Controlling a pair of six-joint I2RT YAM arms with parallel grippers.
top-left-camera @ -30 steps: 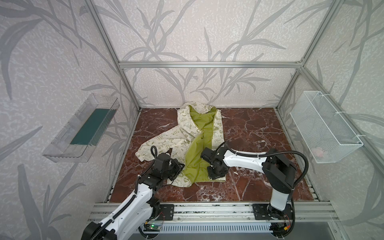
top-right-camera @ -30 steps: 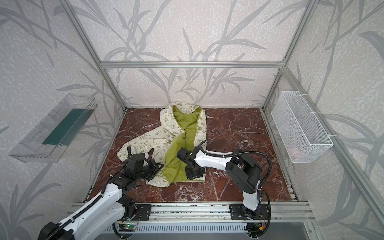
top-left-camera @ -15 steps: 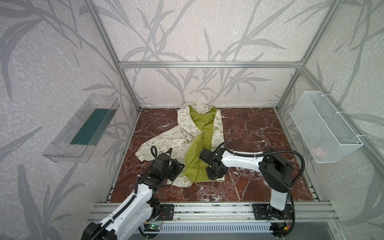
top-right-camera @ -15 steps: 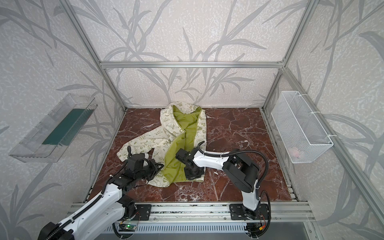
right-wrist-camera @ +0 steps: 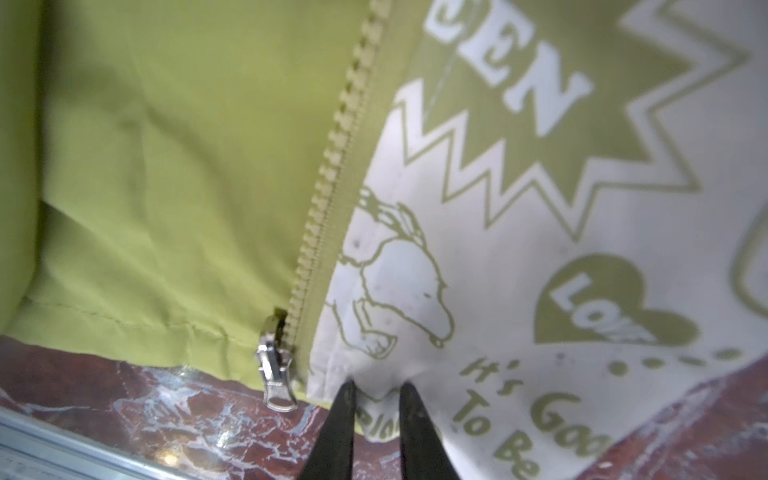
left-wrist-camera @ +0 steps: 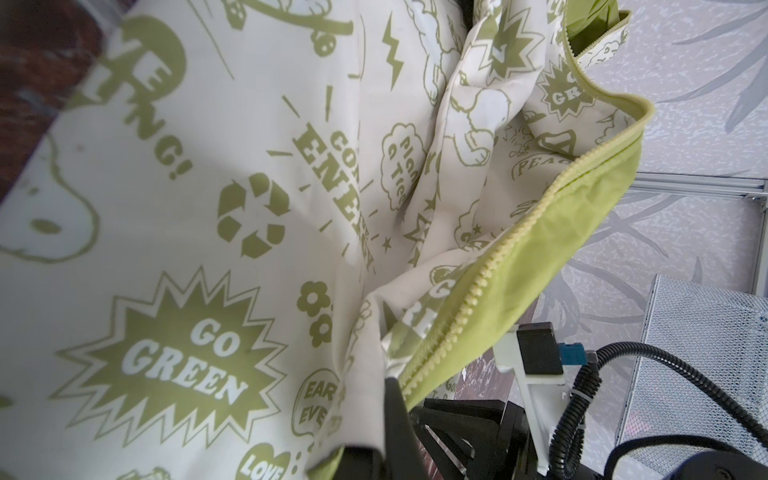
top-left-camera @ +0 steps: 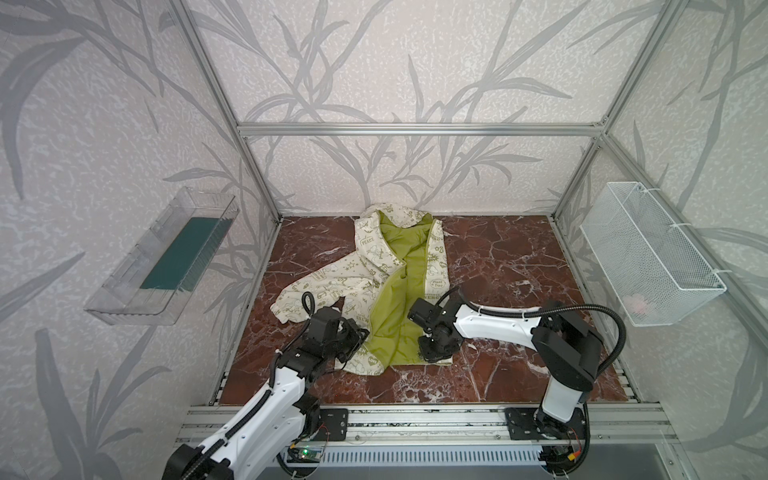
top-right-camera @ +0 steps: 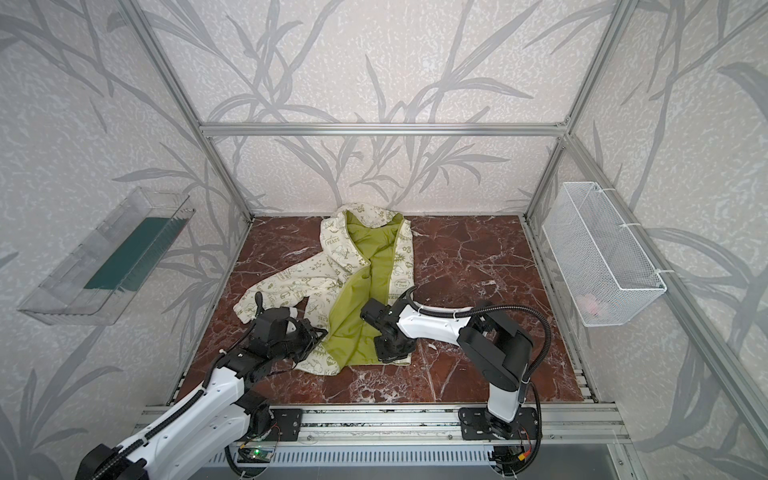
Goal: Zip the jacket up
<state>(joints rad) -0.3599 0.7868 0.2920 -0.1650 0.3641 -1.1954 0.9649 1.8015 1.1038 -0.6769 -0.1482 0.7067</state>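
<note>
Right wrist view: right gripper (right-wrist-camera: 376,388) nearly closed, nipping the jacket (right-wrist-camera: 519,257) hem just beside the zipper slider (right-wrist-camera: 276,376). In a top view the jacket lies open, lining up, on the marble table (top-left-camera: 498,266); left gripper (top-left-camera: 358,334) pressed together on its other front edge.

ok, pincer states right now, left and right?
Left pincer: closed, holding the jacket's front edge.
Right pincer: nearly closed at the jacket hem; grip cannot be told.

A: Shell of the jacket (top-left-camera: 365,257): matt printed woven cloth; the lining (top-left-camera: 395,332): smooth cloth, slight sheen.
B: The zipper slider (right-wrist-camera: 276,370): shiny metal; the teeth (right-wrist-camera: 328,178): matt plastic. The tabletop (top-left-camera: 498,257): glossy marble-look slab; the basket (top-left-camera: 640,249): white-coated wire mesh.
</note>
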